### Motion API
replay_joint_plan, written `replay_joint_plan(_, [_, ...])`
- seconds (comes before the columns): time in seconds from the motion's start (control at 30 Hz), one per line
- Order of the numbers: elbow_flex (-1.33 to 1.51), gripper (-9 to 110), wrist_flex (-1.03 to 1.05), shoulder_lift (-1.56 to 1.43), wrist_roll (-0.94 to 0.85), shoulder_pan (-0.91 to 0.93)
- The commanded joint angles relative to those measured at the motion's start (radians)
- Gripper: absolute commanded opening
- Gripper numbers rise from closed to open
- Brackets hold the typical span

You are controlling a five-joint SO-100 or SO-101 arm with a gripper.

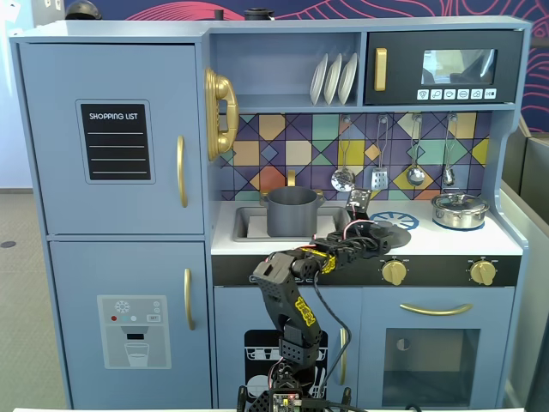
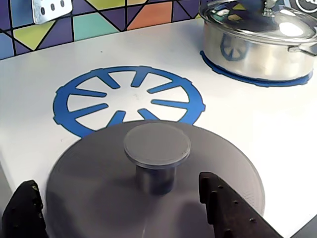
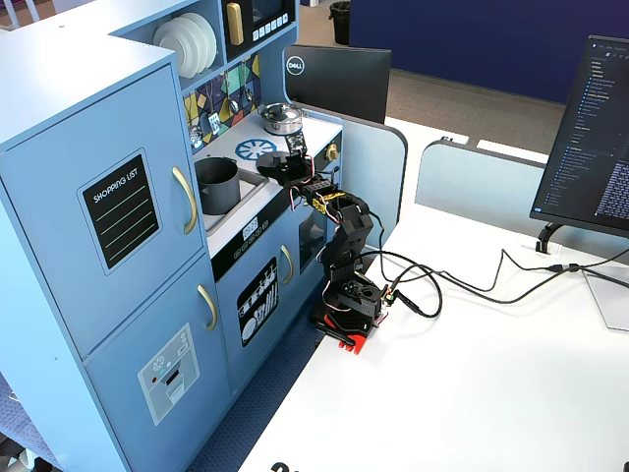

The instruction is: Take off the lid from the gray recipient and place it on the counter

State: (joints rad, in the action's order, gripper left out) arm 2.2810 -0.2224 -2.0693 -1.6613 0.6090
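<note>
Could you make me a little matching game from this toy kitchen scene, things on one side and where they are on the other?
Things:
1. gray lid
2. gray pot
3. shiny silver pot
4. white plates

Places:
A. on the shelf beside the microwave
B. in the recessed sink, open at the top
C. on the white counter, between the pincer fingers, partly over a blue burner print
D. on the other blue burner print, its own lid on

Pairs: 1-C, 2-B, 3-D, 4-A

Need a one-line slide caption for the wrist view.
Gray lid lying on the white counter, open gripper straddling its knob.
</note>
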Motion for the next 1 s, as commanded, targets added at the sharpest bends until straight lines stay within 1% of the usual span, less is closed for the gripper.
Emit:
replay_joint_plan(0.0, [0.008, 35, 0.026, -0.110, 0.015, 0.005])
replay_joint_plan(0.17, [0.074, 33, 0.152, -0.324, 0.040, -0.018])
replay_joint_plan(0.27, [0.138, 32, 0.330, -0.543, 0.040, -0.048])
replay_joint_plan(0.33, [0.166, 32, 0.522, -0.719, 0.061, -0.075])
replay_joint_plan(0.47, [0.135, 30, 1.052, -1.037, 0.089, -0.160])
replay_joint_plan(0.53, [0.097, 29, 1.246, -1.111, 0.109, -0.201])
replay_joint_plan(0.6, [0.043, 28, 1.387, -1.111, 0.112, -0.225])
replay_joint_plan(0.67, [0.031, 27, 1.476, -1.111, 0.124, -0.252])
replay_joint_plan(0.8, [0.127, 23, 1.528, -1.109, 0.115, -0.353])
replay_joint_plan(0.97, [0.341, 11, 1.537, -1.085, 0.121, -0.512])
